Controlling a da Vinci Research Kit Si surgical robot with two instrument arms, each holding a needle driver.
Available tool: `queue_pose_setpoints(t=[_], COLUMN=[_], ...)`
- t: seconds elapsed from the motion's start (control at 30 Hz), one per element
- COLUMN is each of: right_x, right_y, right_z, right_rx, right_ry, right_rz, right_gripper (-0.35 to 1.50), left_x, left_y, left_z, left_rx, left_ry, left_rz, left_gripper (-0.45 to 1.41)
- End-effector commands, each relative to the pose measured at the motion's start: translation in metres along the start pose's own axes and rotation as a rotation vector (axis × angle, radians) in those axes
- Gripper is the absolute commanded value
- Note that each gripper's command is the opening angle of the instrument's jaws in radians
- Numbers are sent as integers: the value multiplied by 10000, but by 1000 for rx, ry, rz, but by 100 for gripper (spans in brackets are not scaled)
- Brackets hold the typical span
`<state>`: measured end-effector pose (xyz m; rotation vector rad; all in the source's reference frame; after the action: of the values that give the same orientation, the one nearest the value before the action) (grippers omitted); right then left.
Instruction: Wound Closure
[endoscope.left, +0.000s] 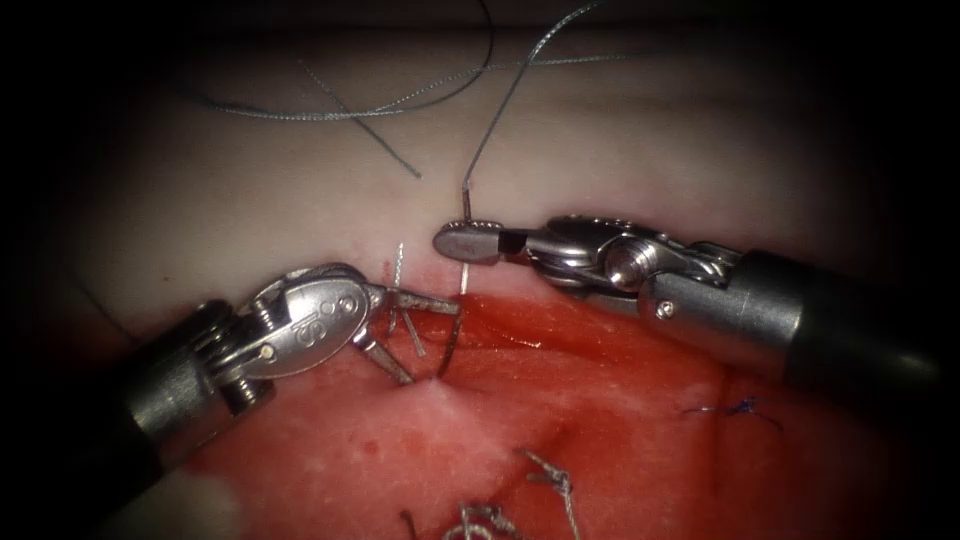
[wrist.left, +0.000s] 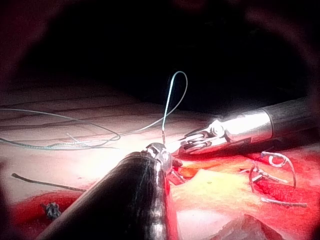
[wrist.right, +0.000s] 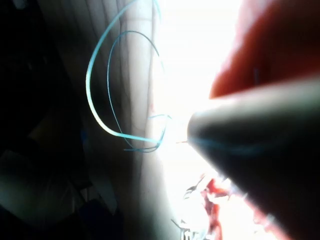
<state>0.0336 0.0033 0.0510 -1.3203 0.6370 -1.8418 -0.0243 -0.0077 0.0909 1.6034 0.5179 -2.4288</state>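
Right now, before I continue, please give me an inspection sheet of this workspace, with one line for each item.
Surface: tissue, pale above, with red fluid below.
Job's things: needle stands nearly upright, and its lower end seems to enter the tissue; thread trails from its top.
Clutter: cut ends of thread.
End effectors: right end effector shut on the needle's upper part; left end effector open, holds nothing.
Cables: nothing seen.
Surroundings: dark, nothing seen.
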Motion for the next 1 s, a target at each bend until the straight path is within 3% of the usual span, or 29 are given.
queue_pose_setpoints(t=[0.03, 0.07, 0.1, 0.17, 0.33, 0.83, 1.0], right_x=[-18, -18, -19, -19, -19, -27, -17], right_y=[3, 3, 6, 9, 16, -2, -8], right_z=[4, 4, 5, 7, 11, 2, 4], right_rx=[0, 0, -15, -45, -74, -28, -43], right_ry=[-8, -8, 2, 9, 8, -32, -24], right_rz=[-103, -103, -356, -497, -574, -247, -97], right_gripper=[-35, -35, -35, -35, -35, -35, -35], left_x=[8, 8, 8, 8, 9, 8, 7], left_y=[-12, -12, -12, -12, -13, -13, -13], left_z=[-7, -7, -7, -7, -7, -6, -7], left_rx=[6, 6, 5, 5, 5, 6, 5], left_ry=[1, 1, 1, 1, 3, 1, 2], left_rz=[7, 7, 7, 6, 5, 5, 12], left_gripper=[26, 26, 24, 24, 15, 15, 15])
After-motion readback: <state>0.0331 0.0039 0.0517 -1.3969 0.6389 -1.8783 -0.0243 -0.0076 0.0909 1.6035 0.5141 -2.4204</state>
